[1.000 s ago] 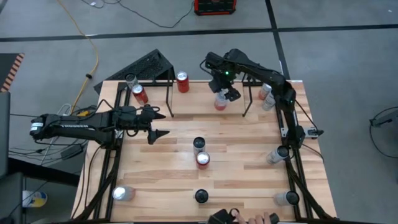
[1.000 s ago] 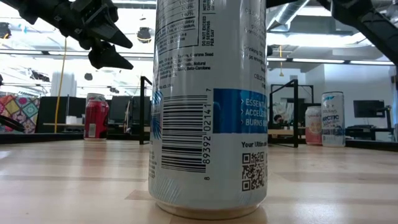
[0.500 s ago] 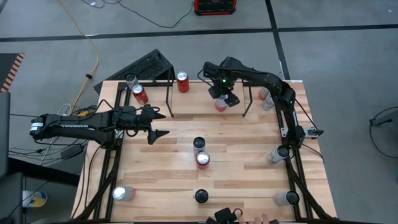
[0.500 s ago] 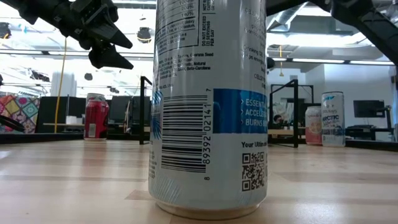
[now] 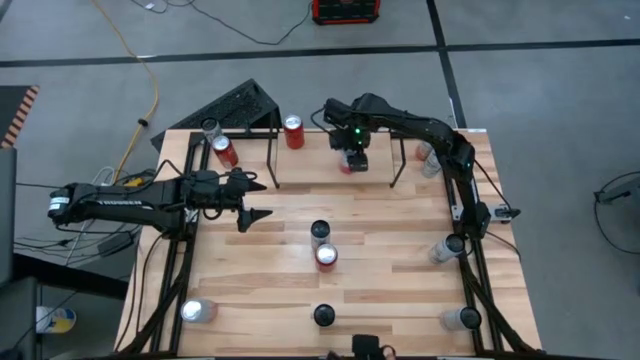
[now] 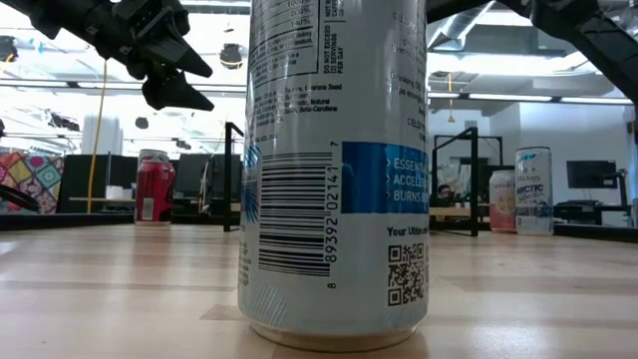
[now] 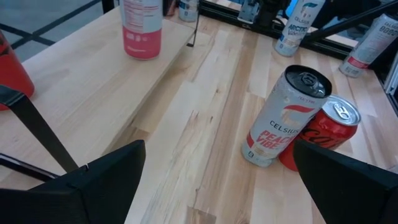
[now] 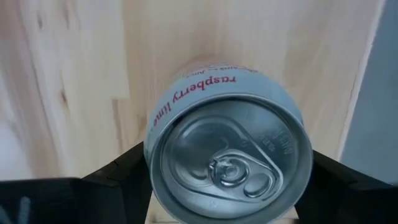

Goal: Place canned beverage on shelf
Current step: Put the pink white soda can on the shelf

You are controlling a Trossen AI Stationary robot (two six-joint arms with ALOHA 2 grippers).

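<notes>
The right gripper (image 8: 227,186) has its fingers (image 8: 118,171) flanking the raspberry can (image 8: 227,155), seemingly grasping it from above inside the shelf (image 5: 275,150). A loose pinch could let it tip or slip. It is pale, pink-lettered, with an unopened silver tab. The left gripper (image 7: 217,180), fingers released, waits apart.

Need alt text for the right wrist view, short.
Top-down close-up of a silver-topped can labelled "raspberry lime", standing upright on a pale wooden shelf, with the right gripper's dark fingers on either side of it.
</notes>
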